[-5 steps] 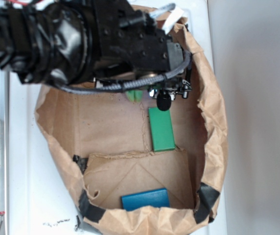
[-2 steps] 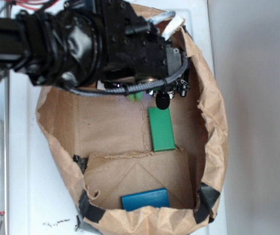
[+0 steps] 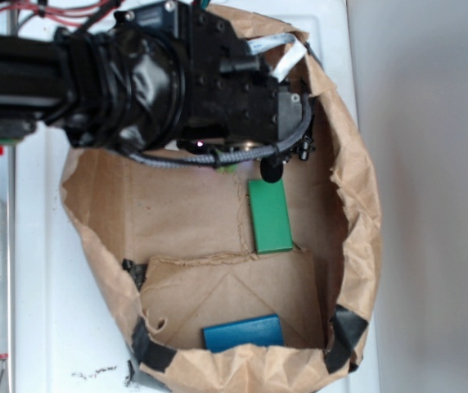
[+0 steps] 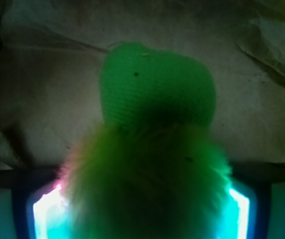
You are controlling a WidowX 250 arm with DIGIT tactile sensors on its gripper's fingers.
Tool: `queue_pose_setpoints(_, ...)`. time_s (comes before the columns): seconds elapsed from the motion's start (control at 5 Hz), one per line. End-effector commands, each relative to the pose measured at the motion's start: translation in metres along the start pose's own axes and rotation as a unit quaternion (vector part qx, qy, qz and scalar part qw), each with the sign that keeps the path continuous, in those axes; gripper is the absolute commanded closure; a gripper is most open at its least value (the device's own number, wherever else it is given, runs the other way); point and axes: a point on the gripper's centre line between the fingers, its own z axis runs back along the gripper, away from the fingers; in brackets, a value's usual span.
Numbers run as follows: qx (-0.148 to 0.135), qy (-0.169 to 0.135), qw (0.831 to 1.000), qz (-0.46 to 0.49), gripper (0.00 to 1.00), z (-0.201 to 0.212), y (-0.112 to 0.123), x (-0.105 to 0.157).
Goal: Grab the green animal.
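Observation:
The green animal (image 4: 155, 149) fills the wrist view: a smooth rounded head lies ahead and a fuzzy lime body sits between my fingers. The two fingers (image 4: 43, 214) glow cyan at the bottom left and bottom right, set wide apart, with the fur brushing both. My gripper (image 4: 141, 211) is open around the body. In the exterior view the black arm and gripper (image 3: 246, 155) cover the toy at the far end of the bag. Only a sliver of the green animal (image 3: 227, 168) shows under them.
Everything lies inside a flattened brown paper bag (image 3: 353, 205) with raised crumpled walls. A flat dark-green block (image 3: 269, 216) lies just in front of the gripper. A blue block (image 3: 243, 332) sits near the bag's front rim.
The arm has lowered over the toy. Less of the green animal shows in the exterior view now. The blocks have not moved.

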Motion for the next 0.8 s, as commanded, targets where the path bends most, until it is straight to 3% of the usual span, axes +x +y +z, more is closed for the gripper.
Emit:
queue_pose_setpoints(0.0, -0.025, -0.025, 0.999, -0.012, 1.00, 0.001, 0.002, 0.002)
queue_pose_setpoints(0.6, -0.042, -0.002, 0.995, -0.091, 1.00, 0.027, 0.006, 0.004)
